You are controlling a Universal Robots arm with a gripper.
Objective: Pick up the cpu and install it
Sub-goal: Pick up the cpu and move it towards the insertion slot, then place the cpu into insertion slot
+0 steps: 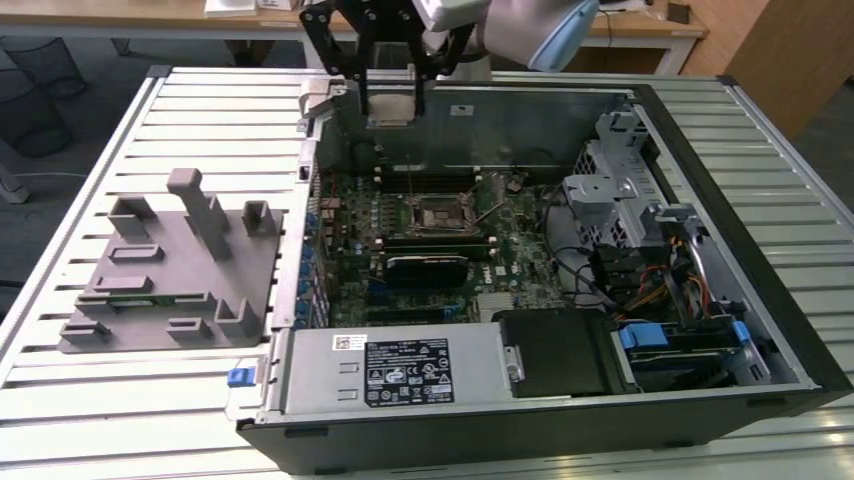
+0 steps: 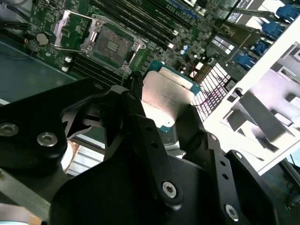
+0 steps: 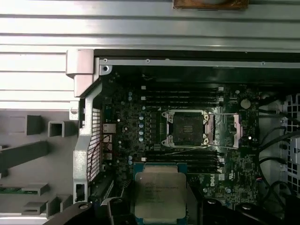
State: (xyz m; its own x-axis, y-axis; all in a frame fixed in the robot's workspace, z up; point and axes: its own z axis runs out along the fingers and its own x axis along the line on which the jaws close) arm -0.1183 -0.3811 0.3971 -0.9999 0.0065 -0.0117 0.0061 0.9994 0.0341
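My gripper (image 1: 390, 98) hangs above the back edge of the open computer case, shut on the cpu (image 1: 390, 109), a flat square chip with a silvery top. Both wrist views show the cpu (image 2: 166, 93) (image 3: 159, 192) held between the black fingers (image 2: 136, 108), over the green motherboard. The black socket frame (image 1: 438, 213) lies in the middle of the board with its metal lid swung open. The socket (image 3: 185, 129) (image 2: 111, 44) sits apart from the chip, lower down inside the case.
A grey plastic fixture tray (image 1: 174, 270) with upright pegs stands on the slatted table at the exterior view's left. Inside the case (image 1: 747, 250) are a power supply (image 1: 387, 370), a drive cage (image 1: 621, 190) and cable bundles (image 1: 667, 290) at the right.
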